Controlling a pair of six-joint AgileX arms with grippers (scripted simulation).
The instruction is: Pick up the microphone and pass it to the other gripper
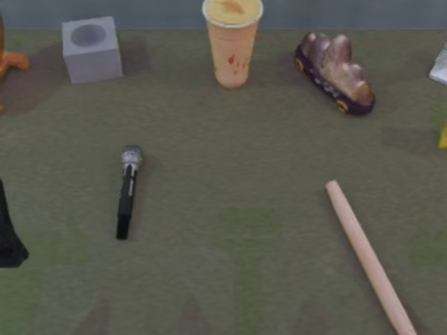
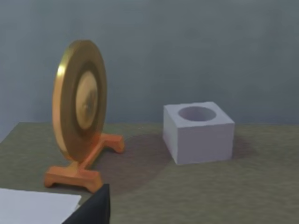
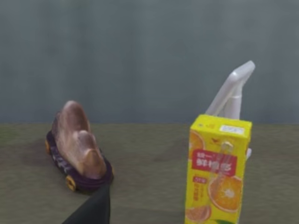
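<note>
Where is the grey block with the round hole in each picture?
Top view: the grey block sits at the far edge of the table, toward its left side, left of the orange cup.
Left wrist view: the grey block stands on the table beside the golden disc on its orange stand.
Right wrist view: not in it.
Shared landmark: the round hole in the block's top shows in both views.

One microphone, one orange cup, one pink rod, one grey cube, one bread-laden cart, one gong, one juice carton.
</note>
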